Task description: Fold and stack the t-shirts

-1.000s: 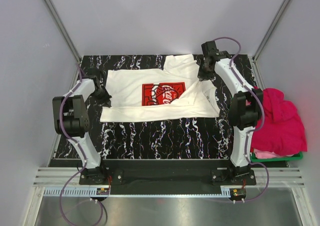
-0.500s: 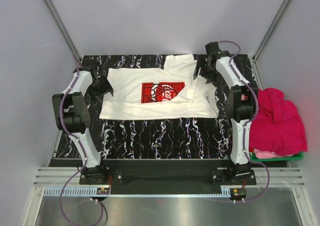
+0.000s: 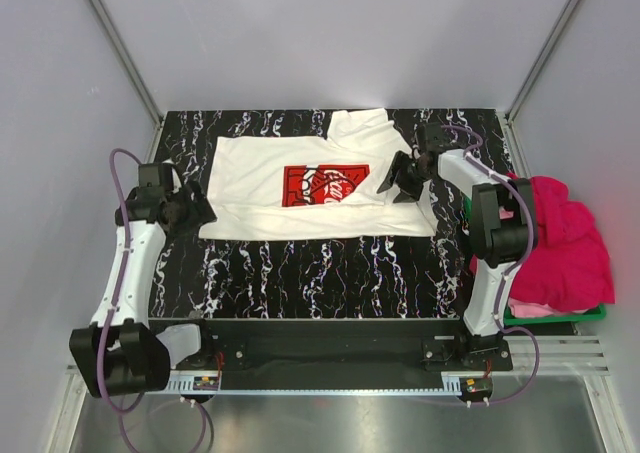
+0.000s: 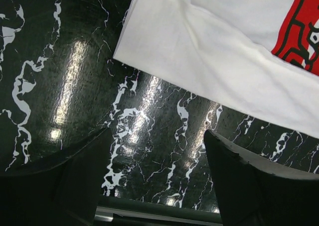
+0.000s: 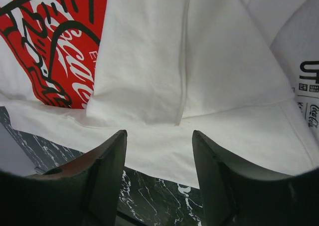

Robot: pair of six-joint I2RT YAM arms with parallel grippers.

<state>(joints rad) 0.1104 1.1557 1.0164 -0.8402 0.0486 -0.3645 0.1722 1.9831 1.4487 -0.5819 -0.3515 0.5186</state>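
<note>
A white t-shirt (image 3: 300, 188) with a red square Coca-Cola print (image 3: 323, 185) lies partly folded across the back of the black marbled table (image 3: 320, 273). Its right sleeve is folded in over the print's right edge (image 5: 144, 61). My left gripper (image 3: 200, 211) stands open over bare table, just left of the shirt's near left corner (image 4: 124, 54). My right gripper (image 3: 398, 181) is open above the shirt's right part, nothing between its fingers (image 5: 107, 171). Magenta-pink t-shirts (image 3: 560, 243) are piled to the right.
The pink pile rests in a green basket (image 3: 555, 315) off the table's right edge. Grey walls close in the back and both sides. A metal rail (image 3: 320, 358) runs along the near edge by the arm bases.
Both grippers have opened and let go of the shirt. The left arm swung back and out to the left; the right gripper came down and in over the shirt's right side.
</note>
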